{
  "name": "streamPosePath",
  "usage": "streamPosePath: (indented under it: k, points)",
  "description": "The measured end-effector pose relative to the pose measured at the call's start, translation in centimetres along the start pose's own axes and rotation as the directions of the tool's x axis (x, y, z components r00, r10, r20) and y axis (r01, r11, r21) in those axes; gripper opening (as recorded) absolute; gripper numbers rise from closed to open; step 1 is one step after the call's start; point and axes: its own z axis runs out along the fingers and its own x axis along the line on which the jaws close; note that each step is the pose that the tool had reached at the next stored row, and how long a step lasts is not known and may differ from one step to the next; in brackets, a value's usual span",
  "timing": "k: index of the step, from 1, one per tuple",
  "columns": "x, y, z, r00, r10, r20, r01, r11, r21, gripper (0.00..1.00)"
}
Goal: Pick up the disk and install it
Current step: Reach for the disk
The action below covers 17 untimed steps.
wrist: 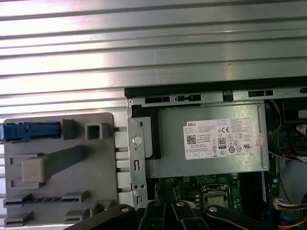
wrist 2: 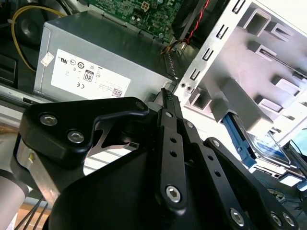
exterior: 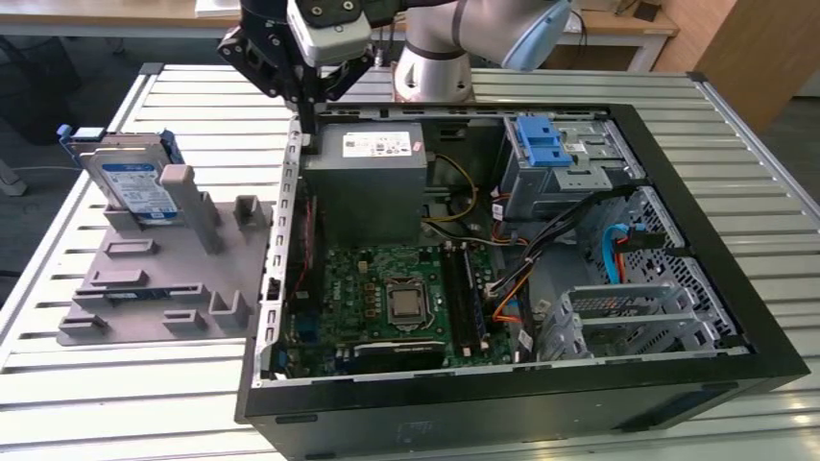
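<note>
The disk (exterior: 136, 184) stands upright on its edge in the grey fixture (exterior: 154, 279) at the exterior view's left, outside the computer case. Its blue-and-white label and blue side rails show. In the second wrist view the disk (wrist 2: 268, 143) sits past the fixture's blocks, and the first wrist view catches the disk's blue rail (wrist: 29, 130) at the fixture's edge. My gripper (exterior: 307, 117) hangs over the case's back left corner, beside the grey power supply (exterior: 372, 182), well apart from the disk. My gripper (wrist 2: 166, 93) has its fingers together with nothing between them.
The open black computer case (exterior: 717, 317) lies on a slatted metal table (exterior: 154, 403). Inside are the green motherboard (exterior: 384, 298), cables, and a metal drive cage with a blue latch strip (exterior: 544, 144) at the back right. The case's metal side wall (exterior: 292, 192) stands between gripper and fixture.
</note>
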Motion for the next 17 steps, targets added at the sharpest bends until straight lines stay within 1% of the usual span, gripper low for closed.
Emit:
streamPosePath:
  k: [17]
  points:
    - [0.65, -0.06, 0.15, 1.0000, 0.000, -0.0054, 0.000, 1.0000, 0.0004, 0.11]
